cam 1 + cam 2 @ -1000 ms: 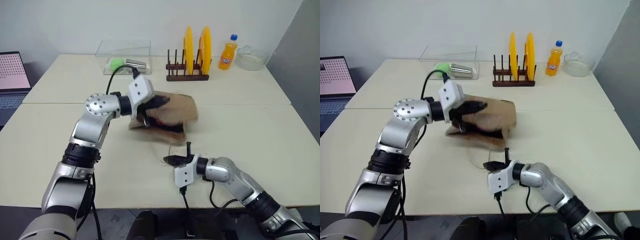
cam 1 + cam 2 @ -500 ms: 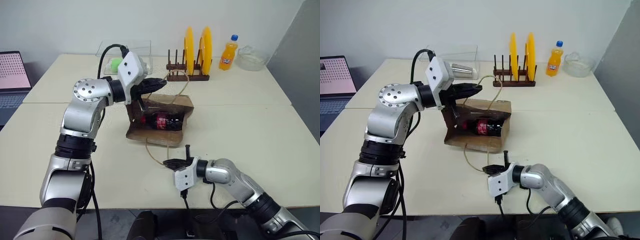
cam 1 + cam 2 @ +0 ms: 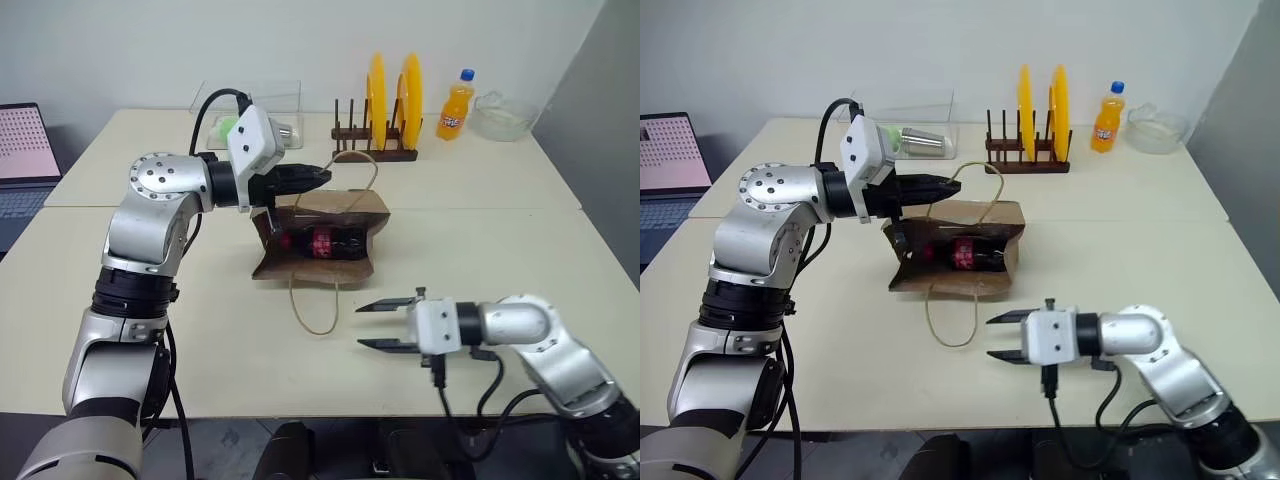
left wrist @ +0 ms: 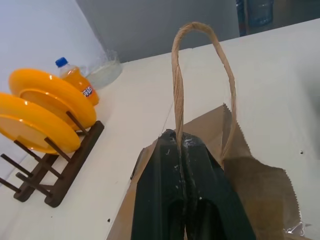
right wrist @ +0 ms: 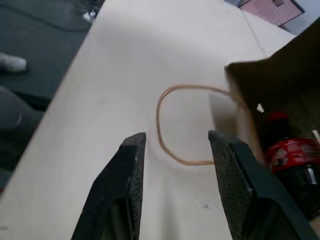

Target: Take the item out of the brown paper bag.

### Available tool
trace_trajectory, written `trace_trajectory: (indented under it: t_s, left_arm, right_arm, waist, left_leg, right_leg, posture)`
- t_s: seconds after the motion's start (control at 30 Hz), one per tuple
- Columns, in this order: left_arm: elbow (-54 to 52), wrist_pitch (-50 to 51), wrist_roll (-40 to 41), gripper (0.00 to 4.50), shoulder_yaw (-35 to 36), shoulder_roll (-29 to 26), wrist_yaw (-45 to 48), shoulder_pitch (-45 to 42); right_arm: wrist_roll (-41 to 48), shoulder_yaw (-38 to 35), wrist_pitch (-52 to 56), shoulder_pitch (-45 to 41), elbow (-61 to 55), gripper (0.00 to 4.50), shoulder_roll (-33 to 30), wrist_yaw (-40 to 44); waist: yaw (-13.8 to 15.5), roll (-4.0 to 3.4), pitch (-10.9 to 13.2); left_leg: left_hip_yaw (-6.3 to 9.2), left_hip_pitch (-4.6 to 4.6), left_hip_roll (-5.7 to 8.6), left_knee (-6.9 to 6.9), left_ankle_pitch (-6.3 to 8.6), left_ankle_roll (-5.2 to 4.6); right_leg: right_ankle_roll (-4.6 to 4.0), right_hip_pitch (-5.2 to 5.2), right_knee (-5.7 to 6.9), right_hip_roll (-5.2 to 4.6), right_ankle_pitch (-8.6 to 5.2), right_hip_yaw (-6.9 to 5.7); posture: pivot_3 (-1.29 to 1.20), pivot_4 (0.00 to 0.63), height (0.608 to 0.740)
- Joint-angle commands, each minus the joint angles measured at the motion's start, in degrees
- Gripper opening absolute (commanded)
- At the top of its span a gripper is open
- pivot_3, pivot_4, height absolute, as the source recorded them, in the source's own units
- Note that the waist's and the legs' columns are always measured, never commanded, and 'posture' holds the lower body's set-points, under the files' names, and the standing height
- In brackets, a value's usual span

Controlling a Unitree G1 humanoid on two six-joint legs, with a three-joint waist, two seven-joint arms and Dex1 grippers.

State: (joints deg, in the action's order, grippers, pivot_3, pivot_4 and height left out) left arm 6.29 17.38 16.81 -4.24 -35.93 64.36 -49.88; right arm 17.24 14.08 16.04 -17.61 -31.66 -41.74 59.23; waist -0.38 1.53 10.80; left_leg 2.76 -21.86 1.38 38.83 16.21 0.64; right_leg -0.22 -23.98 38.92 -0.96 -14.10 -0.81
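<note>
The brown paper bag lies on its side on the table with its mouth facing me. My left gripper is shut on the bag's upper cord handle, holding the top edge up. Inside lies the item, a small cola bottle with a red label. It also shows in the right wrist view. The lower handle loop rests flat on the table. My right gripper hovers open above the table in front of the bag and a little to the right, pointing left, with nothing between its fingers.
At the back stand a wooden rack with two yellow plates, an orange soda bottle and a glass bowl. A clear container sits back left. A laptop is at the far left.
My left gripper has raised the bag's top edge by its handle, so the mouth now stands open. The right gripper has lifted off the table, swung right, rolled and opened.
</note>
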Motion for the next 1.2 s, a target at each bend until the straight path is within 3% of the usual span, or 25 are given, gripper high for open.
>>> trace_trajectory:
  t_s: [0.03, 0.4, 0.67, 0.83, 0.93, 1.1, 1.2]
  left_arm:
    - [-1.0, -1.0, 0.5, 0.00, 1.2, -0.4, 0.1, -0.4]
    - [0.7, -2.6, 0.1, 0.00, 1.2, -0.1, 0.1, -1.4]
    - [0.3, -2.7, 0.2, 0.00, 1.5, -0.4, -0.1, -1.1]
    - [0.2, -2.8, 0.3, 0.00, 1.7, -0.4, -0.4, -1.1]
    - [0.0, -2.8, 0.3, 0.00, 1.7, -0.3, -0.5, -1.1]
    - [-0.1, -2.8, 0.4, 0.00, 1.8, -0.3, -0.6, -1.1]
    - [0.1, -2.9, 0.4, 0.00, 1.7, -0.1, -0.7, -1.3]
  right_arm:
    - [4.3, -1.3, 8.7, -6.9, -1.2, 2.05, 3.5, -3.7]
    - [-15.7, 14.4, 12.6, -27.4, 19.8, 2.05, 22.7, -17.8]
    - [-30.9, 22.9, 7.5, -32.8, 31.5, 2.05, 25.7, -22.3]
    - [-36.2, 23.8, 4.2, -33.2, 37.2, 2.05, 27.6, -24.8]
    - [-38.0, 23.4, 3.4, -32.8, 38.0, 2.67, 27.8, -24.4]
    - [-40.0, 23.4, 4.1, -31.9, 37.4, 4.41, 27.6, -22.6]
    - [-41.8, 23.8, 3.9, -32.2, 39.0, 4.47, 27.3, -22.3]
  waist:
    - [-0.2, 0.00, 0.0]
    - [-0.4, 0.00, 0.0]
    - [-0.4, -0.01, 0.0]
    - [-0.9, -0.01, 0.0]
    - [-1.1, -0.01, 0.0]
    - [-1.1, -0.01, 0.0]
    - [-1.1, -0.01, 0.0]
  left_leg:
    - [0.00, 0.01, -0.03, 0.00, 0.00, 0.00]
    - [-0.02, -0.12, 0.01, 0.00, -0.02, 0.03]
    - [-0.03, -0.15, 0.06, 0.00, -0.02, 0.03]
    - [-0.02, -0.15, 0.06, -0.01, -0.02, 0.03]
    - [-0.02, -0.15, 0.05, -0.01, -0.02, 0.03]
    - [-0.01, -0.15, 0.05, -0.01, -0.02, 0.03]
    - [-0.01, -0.15, 0.05, -0.01, -0.01, 0.02]
  right_leg:
    - [0.00, 0.00, 0.01, 0.01, 0.00, 0.00]
    - [-0.29, -0.15, 0.04, -0.01, 0.17, 0.01]
    - [-0.30, -0.18, 0.03, -0.06, 0.18, 0.01]
    - [-0.30, -0.18, 0.05, -0.05, 0.18, 0.00]
    - [-0.30, -0.18, 0.05, -0.05, 0.18, 0.00]
    - [-0.30, -0.19, 0.06, -0.05, 0.18, 0.00]
    - [-0.30, -0.18, 0.06, -0.05, 0.18, 0.00]
  posture:
    - [0.00, 0.150, 0.740]
    - [0.00, 0.150, 0.740]
    - [0.00, 0.150, 0.740]
    - [0.00, 0.150, 0.740]
    - [0.00, 0.150, 0.740]
    - [0.00, 0.150, 0.740]
    - [0.00, 0.150, 0.740]
